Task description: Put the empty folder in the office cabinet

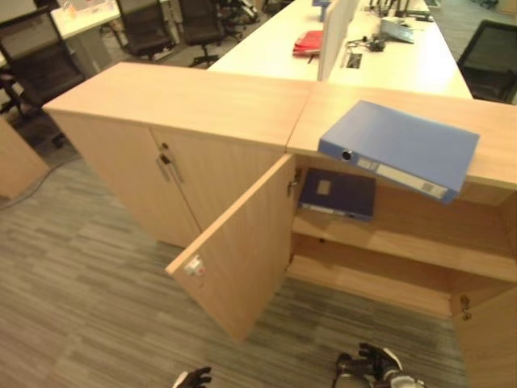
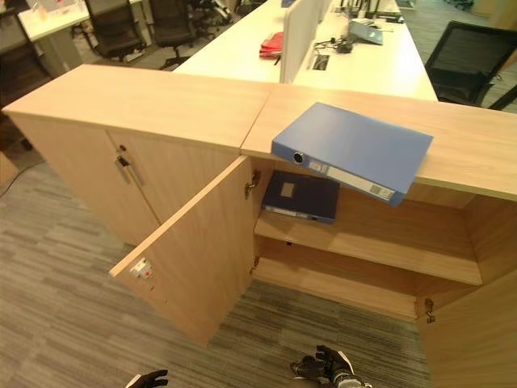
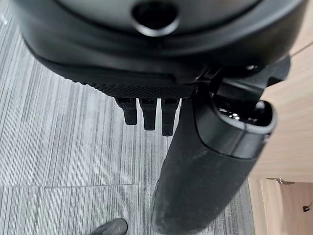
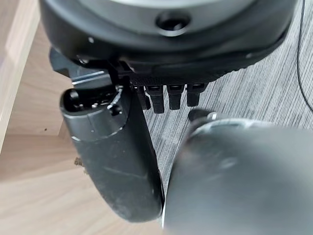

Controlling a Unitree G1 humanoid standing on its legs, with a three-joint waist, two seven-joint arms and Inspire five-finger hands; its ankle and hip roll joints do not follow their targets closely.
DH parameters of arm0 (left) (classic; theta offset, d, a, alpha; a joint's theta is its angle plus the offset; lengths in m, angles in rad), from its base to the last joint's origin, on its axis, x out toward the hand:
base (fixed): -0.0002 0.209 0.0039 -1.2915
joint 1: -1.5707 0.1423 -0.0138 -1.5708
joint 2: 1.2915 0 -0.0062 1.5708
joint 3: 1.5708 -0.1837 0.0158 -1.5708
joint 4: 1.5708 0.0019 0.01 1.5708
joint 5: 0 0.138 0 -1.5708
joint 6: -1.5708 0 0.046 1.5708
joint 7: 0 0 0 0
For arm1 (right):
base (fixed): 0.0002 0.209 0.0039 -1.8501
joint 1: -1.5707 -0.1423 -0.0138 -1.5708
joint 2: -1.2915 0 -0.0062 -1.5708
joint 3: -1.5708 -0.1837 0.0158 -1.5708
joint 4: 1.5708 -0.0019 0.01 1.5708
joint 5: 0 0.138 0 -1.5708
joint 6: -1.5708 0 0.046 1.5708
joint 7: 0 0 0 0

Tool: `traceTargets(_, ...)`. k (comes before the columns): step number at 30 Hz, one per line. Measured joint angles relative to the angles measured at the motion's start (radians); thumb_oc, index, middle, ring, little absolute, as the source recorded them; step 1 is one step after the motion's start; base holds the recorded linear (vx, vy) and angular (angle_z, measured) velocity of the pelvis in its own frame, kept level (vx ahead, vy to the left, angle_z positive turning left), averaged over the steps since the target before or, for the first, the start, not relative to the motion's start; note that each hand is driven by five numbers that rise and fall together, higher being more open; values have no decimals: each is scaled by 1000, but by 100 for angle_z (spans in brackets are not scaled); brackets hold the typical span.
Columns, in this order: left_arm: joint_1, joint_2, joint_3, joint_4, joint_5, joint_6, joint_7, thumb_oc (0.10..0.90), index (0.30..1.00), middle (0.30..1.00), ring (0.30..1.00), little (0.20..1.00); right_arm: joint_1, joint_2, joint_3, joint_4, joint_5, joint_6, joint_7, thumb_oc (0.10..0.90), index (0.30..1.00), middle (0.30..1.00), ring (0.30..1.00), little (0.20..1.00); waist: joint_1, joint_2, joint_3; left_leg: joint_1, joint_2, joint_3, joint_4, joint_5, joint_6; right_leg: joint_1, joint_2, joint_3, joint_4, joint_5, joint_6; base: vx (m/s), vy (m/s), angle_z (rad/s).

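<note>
Our left hand [image 1: 192, 377] and right hand [image 1: 373, 365] hang low above the grey striped carpet [image 1: 89, 267], fingers relaxed and holding nothing. The blue lever-arch folder [image 1: 400, 148] lies well above and ahead of them on the light wooden cabinet top [image 1: 186, 101], its spine jutting over the open compartment. We should raise both hands, grip it at the overhanging edge, then slide it onto the upper shelf [image 1: 420, 242] beside the dark navy folder [image 1: 338, 194].

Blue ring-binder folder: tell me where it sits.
In the head views, the blue ring-binder folder lies flat on the wooden cabinet top, right of centre, overhanging the open compartment above a dark blue folder.
</note>
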Motion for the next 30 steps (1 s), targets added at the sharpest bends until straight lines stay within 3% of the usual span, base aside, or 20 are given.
traceTargets(1,-3,-3,-4,-7,5,-1,5,800,900,900,900,900,10,-12,1,12,0,0,-2,800,900,900,900,900,-8,26,-21,2,82,-18,-109,22,-13,-10,23,-12,5,-11,21,73,-244,0)
traceTargets(2,6,0,3,3,4,7,21,800,900,900,900,900,17,-22,-3,26,2,-2,0,800,900,900,900,900,-19,49,-19,63,122,23,-213,69,-66,11,44,-3,0,-64,75,79,-265,-11)
traceTargets(5,20,10,0,18,6,7,19,800,900,900,900,900,23,-19,1,24,1,-5,4,800,900,900,900,900,-37,67,-33,112,158,35,-247,68,-86,48,81,-13,-27,-72,97,82,-261,-22)
traceTargets(10,2,-18,-26,12,6,5,19,800,900,900,900,900,29,-35,9,24,1,-4,4,800,900,900,900,900,-37,103,-48,138,246,38,-286,84,-135,71,182,-22,-68,-81,51,57,-241,-12)
traceTargets(14,-13,-49,-31,-8,5,5,17,800,900,900,900,900,37,-84,17,27,-1,-2,3,800,900,900,900,900,-38,144,-49,134,292,14,-243,94,-161,81,227,-25,-69,-113,15,73,-228,-9)
traceTargets(16,-22,-47,-34,-16,3,6,18,800,900,900,900,900,42,-94,31,27,-1,-2,-4,800,900,900,900,900,-38,152,-49,120,319,5,-195,108,-194,88,248,-50,-69,-141,21,92,-246,-19)
traceTargets(19,-21,-44,-34,-18,-8,5,19,800,900,900,900,900,54,-95,49,23,-1,-4,-6,800,900,900,900,900,-36,141,-46,56,348,-3,-59,138,-242,90,258,-84,-69,-167,44,59,-194,-30)
traceTargets(21,-27,-45,-34,-17,-8,5,18,800,900,900,900,900,61,-95,49,17,-1,-4,-6,800,900,900,900,900,-41,126,-40,25,355,-3,1,167,-284,92,262,-93,-69,-168,42,104,-165,-12)
traceTargets(23,-38,-47,-34,-17,-8,4,17,800,900,900,900,900,69,-99,68,18,-1,-3,-6,800,900,900,900,900,-56,112,-33,-11,364,-14,82,222,-314,109,269,-89,-69,-182,18,133,-143,-6)
traceTargets(25,-44,-46,-34,-16,-9,3,19,800,900,900,900,900,68,-101,91,21,-1,-3,-6,800,900,900,900,900,-59,95,-23,-49,358,-19,151,232,-305,109,269,-59,-69,-187,10,143,-87,-30)
traceTargets(26,-50,-44,-36,-17,-9,-7,19,800,900,900,900,900,43,-96,112,28,-2,-1,-6,800,900,900,900,900,-40,52,-11,-67,263,-46,108,189,-292,95,249,-8,-69,-207,12,187,-104,-80)
traceTargets(27,-59,-43,-37,-17,-8,-14,15,800,900,900,900,900,25,-101,120,39,-2,-1,-6,800,900,900,900,900,-27,58,-9,-84,230,-84,66,170,-278,83,243,-15,-53,-260,50,167,-81,-97)
traceTargets(28,-63,-57,-42,-20,-8,-20,19,800,900,900,900,900,3,-119,123,43,-3,0,-5,800,900,900,900,900,-17,111,-3,-105,247,-122,13,155,-266,26,279,-30,106,-293,-46,110,-48,-51)
traceTargets(29,-66,-44,-45,-27,-7,-24,15,800,900,900,900,900,14,-119,124,35,-4,3,-3,800,900,900,900,900,-16,99,-4,-119,227,-136,-17,142,-272,15,246,-26,220,-338,-69,107,8,-47)
traceTargets(30,-78,-54,-46,-25,-15,-14,21,800,900,900,900,900,0,-115,126,39,-26,11,-6,800,900,900,900,900,-1,104,14,-113,191,-162,-86,122,-248,63,285,11,143,-322,-30,73,16,-41)
